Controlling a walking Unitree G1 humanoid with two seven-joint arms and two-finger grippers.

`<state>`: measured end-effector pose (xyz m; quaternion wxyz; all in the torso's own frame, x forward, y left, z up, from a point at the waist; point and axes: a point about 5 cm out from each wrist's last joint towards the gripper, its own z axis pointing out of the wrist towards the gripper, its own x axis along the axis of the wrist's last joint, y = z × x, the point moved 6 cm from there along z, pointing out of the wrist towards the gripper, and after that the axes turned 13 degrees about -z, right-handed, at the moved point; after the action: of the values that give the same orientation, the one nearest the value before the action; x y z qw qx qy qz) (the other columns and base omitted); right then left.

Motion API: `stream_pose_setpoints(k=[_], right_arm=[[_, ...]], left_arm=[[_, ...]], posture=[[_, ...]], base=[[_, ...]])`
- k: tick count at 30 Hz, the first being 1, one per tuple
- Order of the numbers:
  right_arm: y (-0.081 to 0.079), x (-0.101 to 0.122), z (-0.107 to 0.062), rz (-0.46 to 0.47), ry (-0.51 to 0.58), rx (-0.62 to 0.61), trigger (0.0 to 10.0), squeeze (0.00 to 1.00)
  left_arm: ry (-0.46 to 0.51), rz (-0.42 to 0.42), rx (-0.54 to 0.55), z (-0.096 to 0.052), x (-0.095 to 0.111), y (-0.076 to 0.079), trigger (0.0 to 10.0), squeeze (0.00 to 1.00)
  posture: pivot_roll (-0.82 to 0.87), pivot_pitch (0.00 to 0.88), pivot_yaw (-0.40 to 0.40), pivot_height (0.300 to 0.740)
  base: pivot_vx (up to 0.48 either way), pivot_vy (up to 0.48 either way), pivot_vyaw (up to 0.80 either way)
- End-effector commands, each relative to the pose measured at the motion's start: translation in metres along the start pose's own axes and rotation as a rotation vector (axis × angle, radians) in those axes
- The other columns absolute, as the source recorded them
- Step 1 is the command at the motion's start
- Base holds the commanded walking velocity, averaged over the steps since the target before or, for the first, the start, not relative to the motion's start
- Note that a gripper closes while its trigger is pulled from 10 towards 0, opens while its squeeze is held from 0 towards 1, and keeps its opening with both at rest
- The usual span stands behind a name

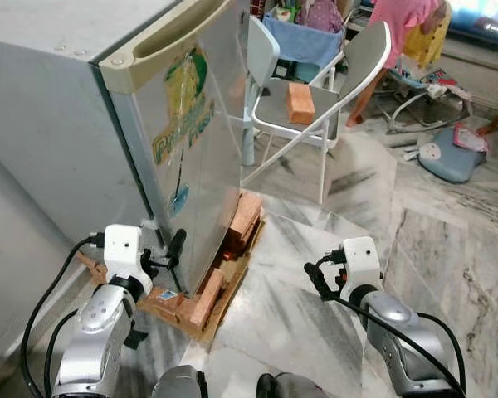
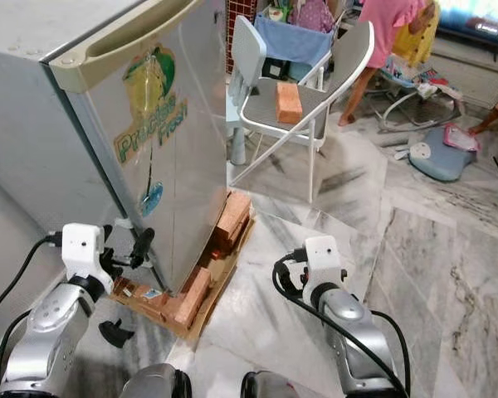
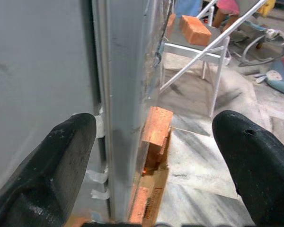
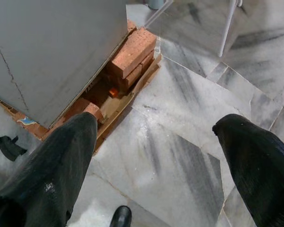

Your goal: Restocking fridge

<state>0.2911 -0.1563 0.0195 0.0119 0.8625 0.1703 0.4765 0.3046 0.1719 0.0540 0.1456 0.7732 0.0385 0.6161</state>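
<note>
Approaching the shut fridge point(image 1: 183, 141): my left gripper point(image 3: 151, 156) holds its fingers spread and empty, the door's lower corner between them; my right gripper point(image 4: 151, 161), equally splayed, hangs over marble floor point(image 1: 315, 274). Judged next: grasp the door's edge. Hidden: interior, any stock to load.

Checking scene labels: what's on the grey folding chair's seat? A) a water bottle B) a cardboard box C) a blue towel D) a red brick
D: a rectangular red-orange brick lies on the seat of the grey metal folding chair, beyond the closed silver fridge.
</note>
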Motion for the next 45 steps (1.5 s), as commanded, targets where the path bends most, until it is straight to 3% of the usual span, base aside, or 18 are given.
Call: stream_pose_setpoints(k=[1, 4, 7, 9, 15, 20, 22, 24, 28, 32, 41, 45], right_arm=[[0.002, 0.000, 0.001, -0.014, -0.006, 0.002, 10.0, 0.00], [0.006, 0.003, 0.001, -0.019, 0.006, -0.016, 10.0, 0.00], [0.014, 0.003, -0.003, -0.023, 0.014, -0.055, 10.0, 0.00], [0.028, -0.007, -0.011, -0.034, -0.003, -0.134, 10.0, 0.00], [0.049, -0.012, -0.023, 0.030, 0.014, -0.244, 10.0, 0.00], [0.030, 0.007, -0.027, 0.080, 0.154, -0.113, 10.0, 0.00], [0.011, 0.025, -0.029, 0.109, 0.240, 0.016, 10.0, 0.00], [0.002, 0.037, -0.032, 0.118, 0.300, 0.071, 10.0, 0.00], [-0.021, 0.062, -0.042, 0.090, 0.415, 0.210, 10.0, 0.00], [-0.018, 0.061, -0.041, 0.087, 0.420, 0.204, 10.0, 0.00], [0.017, 0.036, -0.036, 0.053, 0.344, -0.008, 10.0, 0.00], [0.020, 0.030, -0.036, 0.032, 0.324, -0.040, 10.0, 0.00]], left_arm=[[0.034, 0.015, 0.074, 0.001, 0.007, -0.013, 10.0, 0.00], [0.054, 0.000, 0.131, 0.004, 0.013, -0.024, 10.0, 0.00], [0.045, 0.006, 0.100, 0.007, 0.013, -0.019, 10.0, 0.00], [0.031, 0.029, 0.070, 0.017, 0.014, -0.013, 10.0, 0.00], [0.069, 0.041, 0.111, 0.032, 0.026, -0.016, 10.0, 0.00], [0.048, 0.038, 0.085, 0.043, 0.023, -0.007, 10.0, 0.00], [-0.012, 0.090, 0.014, 0.049, 0.013, 0.008, 10.0, 0.00], [-0.034, 0.121, -0.034, 0.051, 0.008, 0.018, 10.0, 0.00], [-0.089, 0.116, -0.086, 0.053, -0.008, 0.036, 10.0, 0.00], [-0.100, 0.134, -0.111, 0.053, -0.014, 0.042, 10.0, 0.00], [-0.132, 0.121, -0.272, 0.046, -0.023, 0.073, 10.0, 0.00], [-0.087, 0.163, -0.178, 0.049, -0.015, 0.059, 10.0, 0.00]], posture=[[0.13, 0.064, -0.049, 0.740], [0.12, 0.063, -0.051, 0.740], [0.11, 0.066, -0.048, 0.740], [0.10, 0.063, -0.043, 0.740], [0.08, 0.048, -0.037, 0.740], [0.06, 0.037, -0.031, 0.740], [0.06, 0.034, -0.027, 0.740], [0.06, 0.029, -0.026, 0.740], [0.06, 0.026, -0.024, 0.740], [0.06, 0.025, -0.025, 0.740], [0.06, 0.024, -0.019, 0.740], [0.05, 0.024, -0.014, 0.740]], base=[[0.000, 0.000, 0.00], [0.000, 0.000, 0.00], [0.000, 0.000, 0.00], [0.000, 0.000, 0.00], [0.000, 0.000, 0.00], [0.000, 0.000, 0.00], [0.000, 0.000, 0.00], [0.000, 0.000, 0.00], [0.000, 0.000, 0.00], [0.000, 0.000, 0.00], [0.000, 0.000, 0.00], [0.000, 0.000, 0.00]])
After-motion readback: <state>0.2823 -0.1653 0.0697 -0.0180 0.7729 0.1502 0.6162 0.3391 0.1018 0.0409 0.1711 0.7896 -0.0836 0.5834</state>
